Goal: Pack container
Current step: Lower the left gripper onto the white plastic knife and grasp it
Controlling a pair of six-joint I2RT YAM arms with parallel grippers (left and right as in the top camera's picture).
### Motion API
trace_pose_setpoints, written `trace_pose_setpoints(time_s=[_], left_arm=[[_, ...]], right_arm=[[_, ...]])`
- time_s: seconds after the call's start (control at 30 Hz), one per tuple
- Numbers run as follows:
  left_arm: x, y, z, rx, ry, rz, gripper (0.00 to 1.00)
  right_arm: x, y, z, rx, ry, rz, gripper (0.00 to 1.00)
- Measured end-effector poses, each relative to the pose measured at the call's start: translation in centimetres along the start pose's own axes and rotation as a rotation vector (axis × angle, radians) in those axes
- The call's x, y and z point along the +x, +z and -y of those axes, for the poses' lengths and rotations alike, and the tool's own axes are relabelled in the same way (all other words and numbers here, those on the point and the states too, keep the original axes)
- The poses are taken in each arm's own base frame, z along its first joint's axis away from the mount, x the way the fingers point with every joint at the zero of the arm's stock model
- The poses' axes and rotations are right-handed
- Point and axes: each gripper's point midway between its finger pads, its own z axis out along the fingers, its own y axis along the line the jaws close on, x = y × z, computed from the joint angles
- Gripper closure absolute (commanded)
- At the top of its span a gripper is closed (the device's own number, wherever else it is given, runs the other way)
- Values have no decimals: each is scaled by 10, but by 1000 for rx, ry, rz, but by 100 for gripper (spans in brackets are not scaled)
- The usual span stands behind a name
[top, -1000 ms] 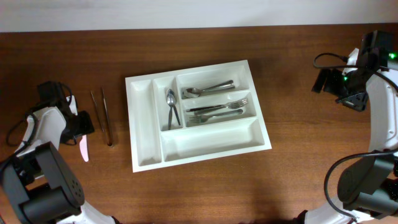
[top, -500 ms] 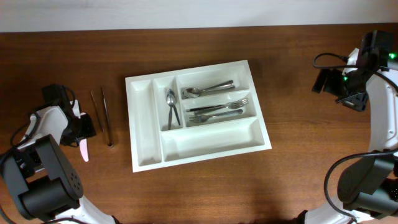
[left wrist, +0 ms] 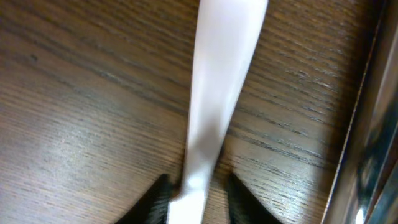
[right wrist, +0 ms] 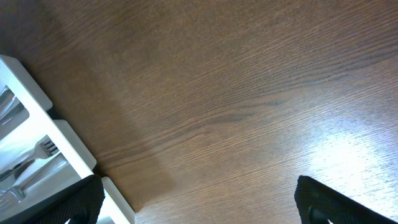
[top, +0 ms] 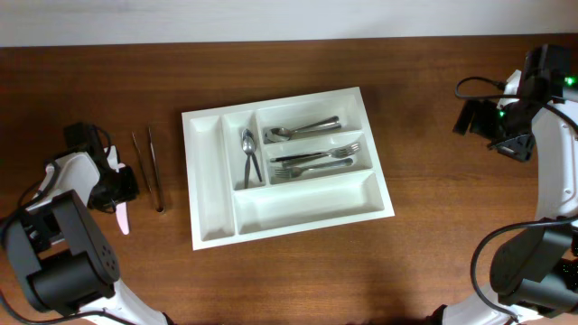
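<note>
Overhead: straight down from well above the table (top: 433,253), taking in the whole container (top: 206,181) and the surface around it. Left wrist: very near the tabletop, facing down on the white utensil (left wrist: 217,93) beside the tongs (left wrist: 367,124), both also seen overhead at far left. Right wrist: higher, facing down on bare tabletop; shares with overhead the container's edge by the forks (right wrist: 43,149).

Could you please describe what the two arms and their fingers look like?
The left arm and right arm each have white links on bulky black bases. The right arm carries a looping black cable and small green lights. The left fingers and right fingers are plain black.
</note>
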Motion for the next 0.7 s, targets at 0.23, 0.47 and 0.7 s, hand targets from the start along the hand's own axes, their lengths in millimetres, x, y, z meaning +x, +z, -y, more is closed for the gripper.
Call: trace_pose_setpoints(time_s=[0.23,0.47,0.7], left_arm=[[2,0,0,-2,5,-16,94],[24,-15,-3,-8,23,-175,98],[-5,-78,-8,-10,21,-111,98]], right_arm=[[0,0,0,0,0,0,1],[0,0,0,0,0,0,1],[0,0,0,0,1,0,1]])
